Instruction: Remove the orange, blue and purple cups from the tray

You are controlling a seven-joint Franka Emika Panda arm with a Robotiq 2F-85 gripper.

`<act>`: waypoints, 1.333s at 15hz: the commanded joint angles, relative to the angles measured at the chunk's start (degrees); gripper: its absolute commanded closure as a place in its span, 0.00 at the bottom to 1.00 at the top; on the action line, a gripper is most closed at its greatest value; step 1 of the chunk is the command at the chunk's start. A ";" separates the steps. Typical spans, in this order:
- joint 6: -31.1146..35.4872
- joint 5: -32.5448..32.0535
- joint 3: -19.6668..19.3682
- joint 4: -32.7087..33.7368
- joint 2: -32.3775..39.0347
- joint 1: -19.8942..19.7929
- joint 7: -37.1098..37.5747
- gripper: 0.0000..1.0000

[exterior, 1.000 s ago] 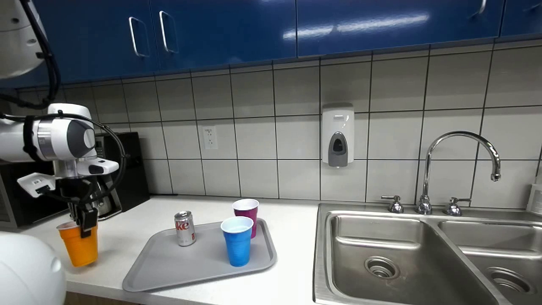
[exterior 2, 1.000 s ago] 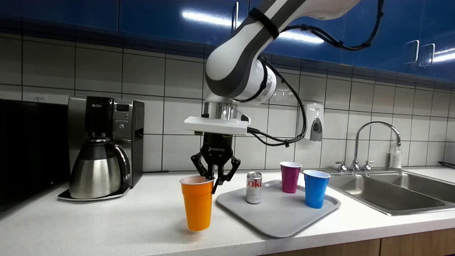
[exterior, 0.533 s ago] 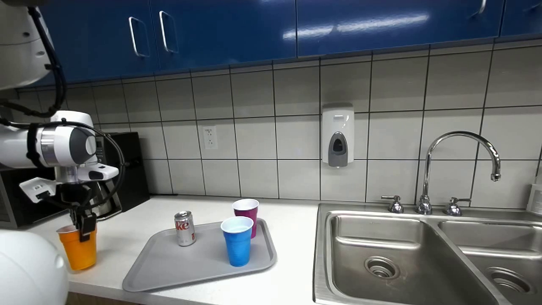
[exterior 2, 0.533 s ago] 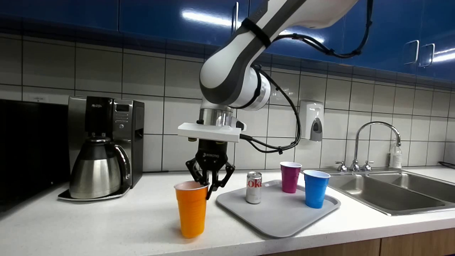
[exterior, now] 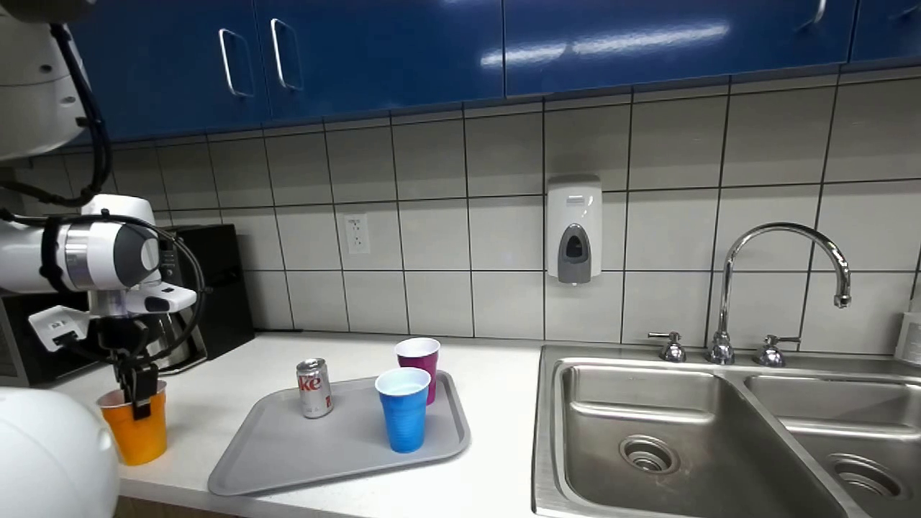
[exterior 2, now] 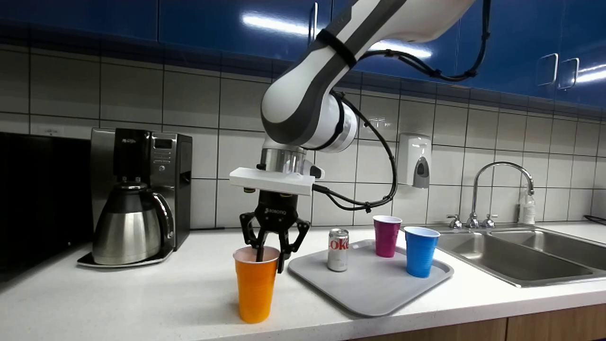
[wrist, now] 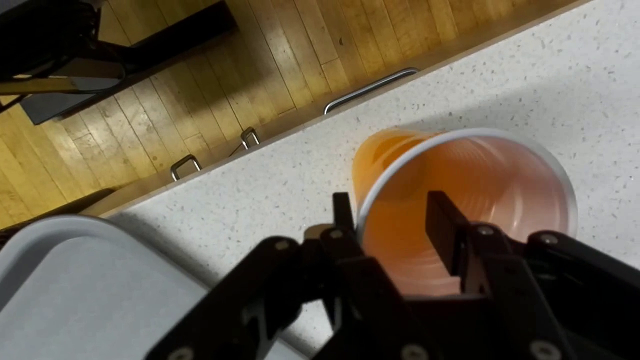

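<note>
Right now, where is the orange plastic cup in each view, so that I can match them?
In an exterior view: orange plastic cup, lower left.
In an exterior view: orange plastic cup, low, left of centre.
Wrist view: orange plastic cup, right of centre.
Shared landmark: grey tray, right of it in both exterior views, lower left in wrist view.

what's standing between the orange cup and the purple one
The silver can, standing on the tray. Both exterior views show it there, between the orange cup and the purple cup.
</note>
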 commanded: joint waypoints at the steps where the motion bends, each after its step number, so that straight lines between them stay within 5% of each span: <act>1: 0.65 0.88 -0.71 0.58 -0.19 1.26 1.40 0.24; 5: 1.69 2.03 -0.57 -0.37 -1.70 1.03 1.03 0.00; 20: 2.38 11.75 -0.42 -9.83 -16.77 -1.55 -2.88 0.00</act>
